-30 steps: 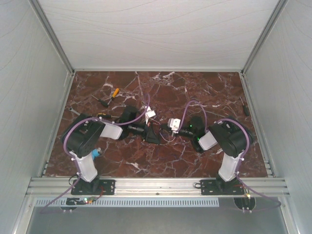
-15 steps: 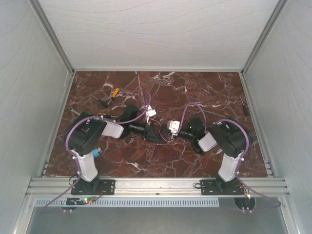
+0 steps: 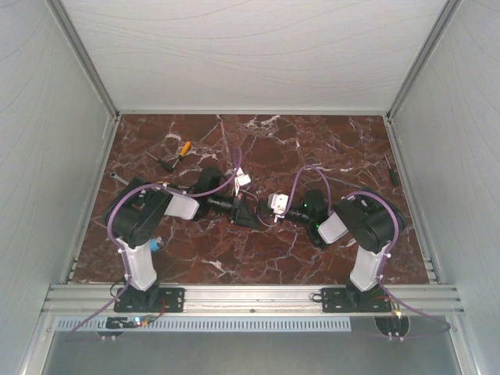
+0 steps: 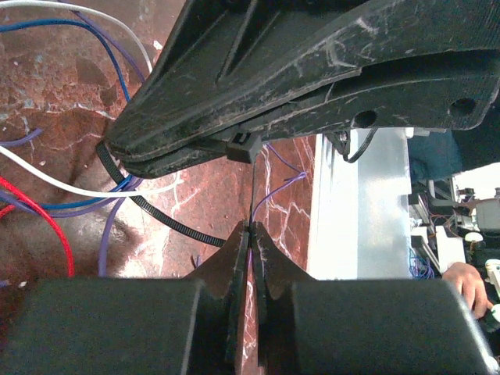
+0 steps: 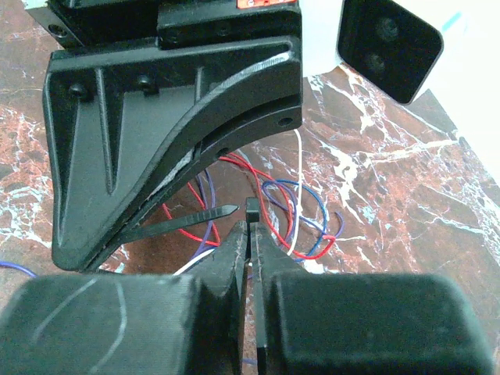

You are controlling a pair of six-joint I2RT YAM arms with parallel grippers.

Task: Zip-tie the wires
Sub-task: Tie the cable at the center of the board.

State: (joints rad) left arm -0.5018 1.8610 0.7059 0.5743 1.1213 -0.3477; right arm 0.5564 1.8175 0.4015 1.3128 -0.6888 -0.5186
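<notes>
marble table (image 3: 312, 141): right gripper (image 5: 248, 228) clamped on the zip tie (image 5: 251, 208) head, left gripper (image 4: 250, 232) closed, seemingly on its strap, beside the wires (image 5: 291, 205).

Glossy marble-look table (image 3: 258, 250), seemingly scuffed plastic fingers (image 4: 328, 62)

- Table (image 3: 258, 251): red-brown marble-patterned top with white veins; an aluminium rail (image 3: 250, 295) runs along the 6 o'clock edge.
- Yellow-handled tool (image 3: 184, 148): lies flat at 10 o'clock, with a dark tool (image 3: 163, 162) just beside it.
- Thin dark tool (image 3: 393, 171): lies at 3 o'clock, near the edge.
- Wires (image 5: 295, 223): red, blue and white loops rest on the top near centre.
</notes>
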